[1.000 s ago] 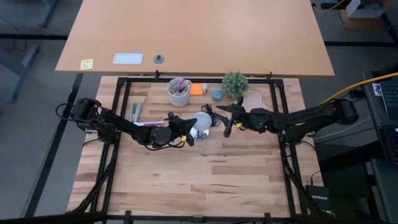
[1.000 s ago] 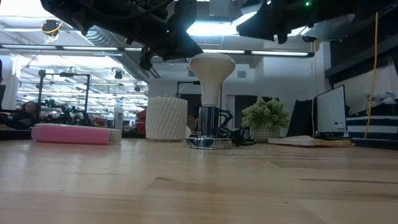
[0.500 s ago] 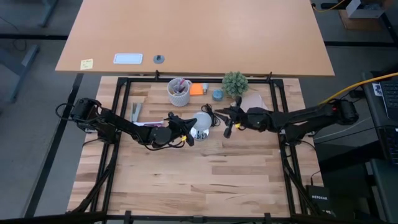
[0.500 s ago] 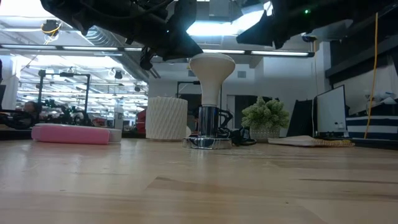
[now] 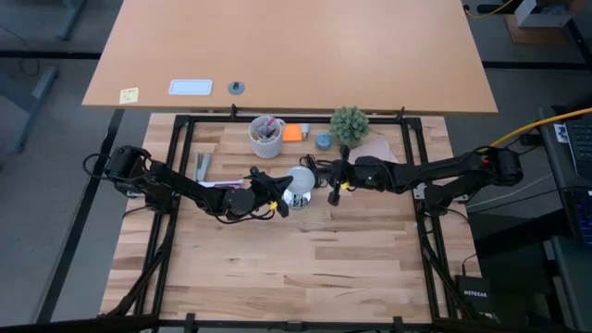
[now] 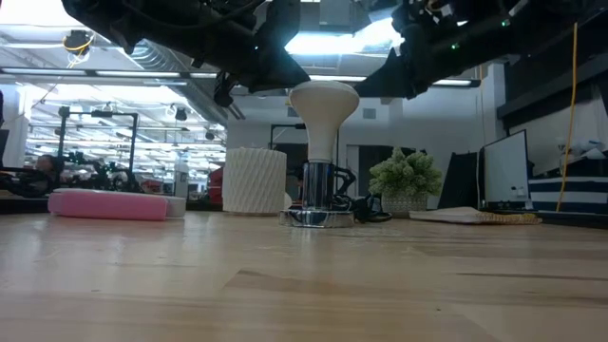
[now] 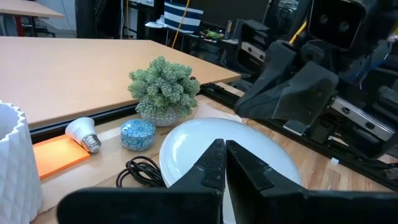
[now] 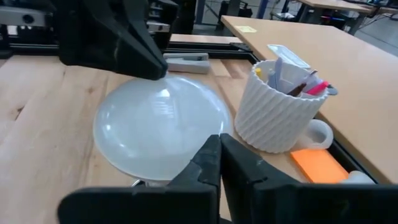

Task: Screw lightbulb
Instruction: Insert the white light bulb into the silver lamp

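The lightbulb, a white frosted globe, stands upright with its base in a silvery round fitting on the wooden table. My left gripper is shut, level, at the globe's left side; in its wrist view the shut fingertips stand right in front of the globe. My right gripper is shut too, on the globe's right side and a little apart from it; in its wrist view the globe lies just beyond. In the low view both grippers hang above the table at about the globe's top. My left gripper has its shut fingertips close against the left side of the lightbulb's globe, coming level from the table's left. I cannot tell whether they touch it.
Behind the lightbulb stand a white ribbed cup of pens, an orange note pad, a small blue round thing and a potted plant. A small spare bulb lies by the pad. A black cord coils beside the fitting.
My right gripper has shut its fingers on nothing and has come a little down and toward the lightbulb. The lightbulb stands as before.
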Tool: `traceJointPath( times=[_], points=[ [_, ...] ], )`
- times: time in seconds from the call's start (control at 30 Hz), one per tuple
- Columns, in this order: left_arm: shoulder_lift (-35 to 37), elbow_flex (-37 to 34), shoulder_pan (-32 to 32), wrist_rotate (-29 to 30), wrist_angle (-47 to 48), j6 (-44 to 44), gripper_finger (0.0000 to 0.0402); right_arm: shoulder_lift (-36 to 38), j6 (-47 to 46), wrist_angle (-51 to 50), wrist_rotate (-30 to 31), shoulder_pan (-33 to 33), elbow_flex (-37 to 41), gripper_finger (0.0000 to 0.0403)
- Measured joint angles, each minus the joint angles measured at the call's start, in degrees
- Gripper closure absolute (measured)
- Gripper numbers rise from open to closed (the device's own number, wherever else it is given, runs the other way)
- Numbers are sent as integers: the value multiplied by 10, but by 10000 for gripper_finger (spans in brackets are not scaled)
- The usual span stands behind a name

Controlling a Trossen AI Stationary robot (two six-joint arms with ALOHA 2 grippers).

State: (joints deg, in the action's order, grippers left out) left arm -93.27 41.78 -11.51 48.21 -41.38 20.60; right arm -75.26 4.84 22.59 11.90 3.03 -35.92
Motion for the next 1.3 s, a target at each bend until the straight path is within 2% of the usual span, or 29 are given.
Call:
traceJointPath(
  times=[0.27, 0.53, 1.3],
  points=[
    [0, 0, 0, 0, 0, 0, 396, 0, 0, 0, -25, 0, 0, 386],
    [-1, -1, 0, 0, -12, -20, 396, 0, 0, 0, -25, 0, 0, 398],
    [0, -2, -2, -2, -75, -94, 396, 0, 0, -2, -25, 0, 0, 384]
  ],
)
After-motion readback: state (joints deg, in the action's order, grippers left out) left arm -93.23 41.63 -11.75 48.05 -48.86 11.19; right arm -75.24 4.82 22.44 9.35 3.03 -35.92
